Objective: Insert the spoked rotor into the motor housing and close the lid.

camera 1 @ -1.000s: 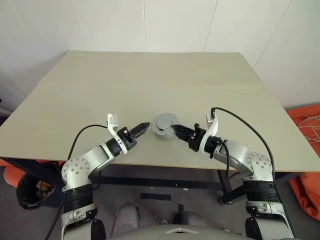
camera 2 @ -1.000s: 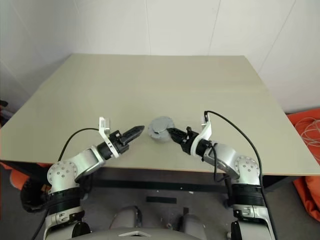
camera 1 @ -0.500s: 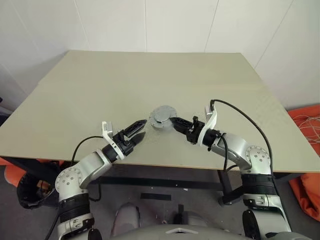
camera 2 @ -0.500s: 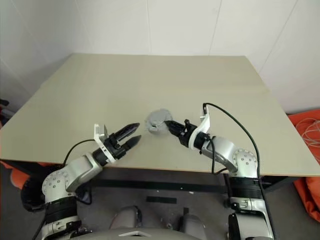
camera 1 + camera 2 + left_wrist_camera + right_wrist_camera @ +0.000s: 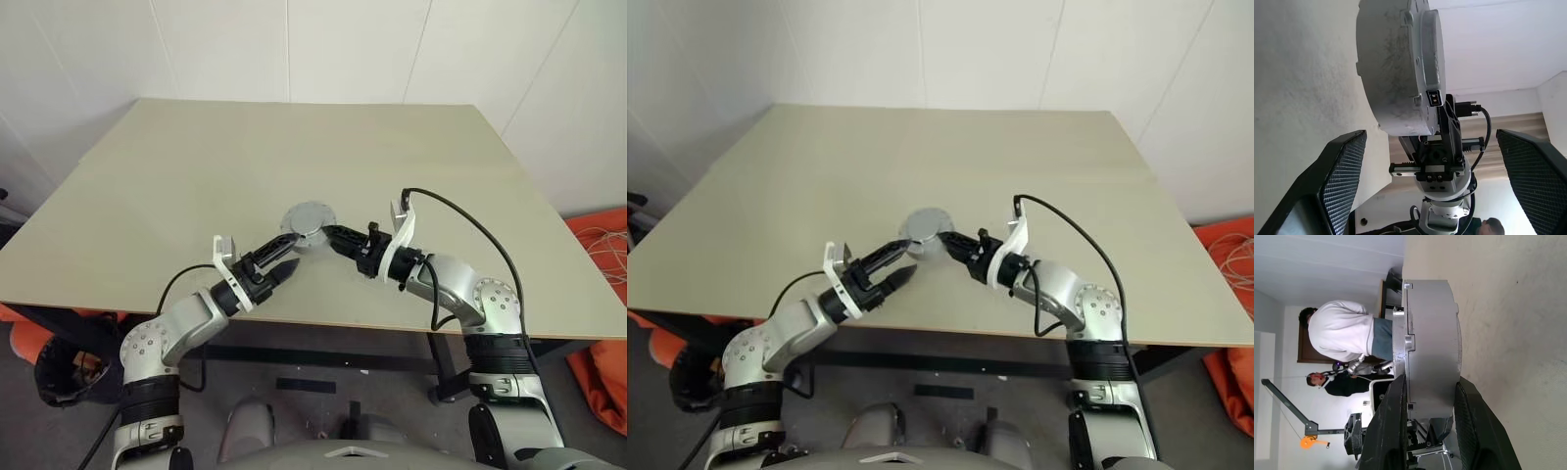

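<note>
Between the right gripper's [image 5: 328, 234] fingers [image 5: 1469, 431], clamped across its thickness, sits the motor housing [image 5: 307, 220], a closed grey disc with lid on, held just above the worktop [image 5: 294, 157]. The left gripper [image 5: 286, 258] sits just beside the housing, on the near side, fingers [image 5: 1337, 176] wide apart and holding nothing. Judging by the look: rigid cast metal, fairly heavy for its size, smooth faces, likely slippery; best gripped at the rim, where the seam and small lugs give purchase. Spoked rotor not visible, presumably inside. No readable brand or label; one small square mark on the rim, illegible.
</note>
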Available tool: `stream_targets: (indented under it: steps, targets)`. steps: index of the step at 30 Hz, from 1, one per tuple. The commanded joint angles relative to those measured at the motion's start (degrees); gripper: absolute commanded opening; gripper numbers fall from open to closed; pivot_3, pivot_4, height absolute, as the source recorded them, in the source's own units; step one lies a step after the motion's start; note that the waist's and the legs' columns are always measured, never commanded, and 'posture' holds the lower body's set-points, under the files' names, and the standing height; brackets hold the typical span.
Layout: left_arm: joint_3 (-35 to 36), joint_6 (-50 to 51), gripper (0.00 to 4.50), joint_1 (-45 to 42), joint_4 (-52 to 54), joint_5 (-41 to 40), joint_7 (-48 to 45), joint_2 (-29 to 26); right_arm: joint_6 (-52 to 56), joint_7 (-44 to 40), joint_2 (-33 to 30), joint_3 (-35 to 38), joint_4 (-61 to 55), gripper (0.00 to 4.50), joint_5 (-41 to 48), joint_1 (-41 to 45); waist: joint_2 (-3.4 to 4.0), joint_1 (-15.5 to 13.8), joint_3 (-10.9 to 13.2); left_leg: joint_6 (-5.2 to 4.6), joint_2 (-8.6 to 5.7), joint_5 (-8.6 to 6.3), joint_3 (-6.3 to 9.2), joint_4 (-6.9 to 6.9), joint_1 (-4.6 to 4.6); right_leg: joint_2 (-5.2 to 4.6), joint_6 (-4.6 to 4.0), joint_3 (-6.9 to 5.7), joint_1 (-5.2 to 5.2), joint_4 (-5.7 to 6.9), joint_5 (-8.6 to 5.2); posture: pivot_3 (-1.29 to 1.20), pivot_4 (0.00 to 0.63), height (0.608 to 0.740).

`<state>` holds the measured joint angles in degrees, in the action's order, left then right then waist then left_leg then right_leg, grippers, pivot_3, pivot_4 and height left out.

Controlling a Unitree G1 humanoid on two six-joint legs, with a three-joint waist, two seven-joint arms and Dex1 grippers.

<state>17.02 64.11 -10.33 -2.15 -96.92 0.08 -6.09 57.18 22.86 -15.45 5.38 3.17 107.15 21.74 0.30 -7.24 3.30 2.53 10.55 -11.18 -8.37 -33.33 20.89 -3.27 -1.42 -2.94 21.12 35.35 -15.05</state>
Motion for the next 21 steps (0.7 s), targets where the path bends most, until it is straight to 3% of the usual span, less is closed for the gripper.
stream_targets:
  steps: [1,15,18,21]
  targets:
    - [-0.4,-1.6,4.50,-1.6,-1.7,-0.3,-2.8,0.2,-0.3,-0.6,0.1,-0.2,-5.7,1.08,4.5,1.8,0.00,0.0,0.0,0.00,0.00,0.00,0.00,0.00,0.00,0.00,0.00,0.00,0.00,0.00,0.00,0.00,0.000,0.740]
    - [-1.2,-3.1,4.50,-2.6,-4.9,2.2,-7.1,0.7,0.7,0.3,1.4,-2.4,-11.0,1.08,5.9,-0.7,-0.04,0.0,0.0,0.01,-0.01,0.00,0.01,-0.04,-0.04,-0.02,0.07,0.01,-0.09,-0.02,0.04,0.00,0.000,0.740]
    - [-0.9,-3.7,3.92,-2.2,-4.4,2.4,-7.7,0.8,0.6,0.4,0.9,-2.4,-10.3,1.08,5.9,-0.7,-0.04,0.0,0.0,0.02,0.00,0.01,0.01,-0.04,-0.04,-0.02,0.07,0.01,-0.09,-0.02,0.05,0.00,0.000,0.740]
    - [-0.8,-4.2,2.99,-1.9,-4.2,2.4,-8.0,0.9,0.5,0.3,0.6,-2.4,-10.0,1.08,5.9,-0.8,-0.04,0.0,0.0,0.02,-0.01,0.01,0.01,-0.04,-0.03,-0.02,0.07,0.01,-0.09,-0.02,0.05,0.00,0.000,0.740]
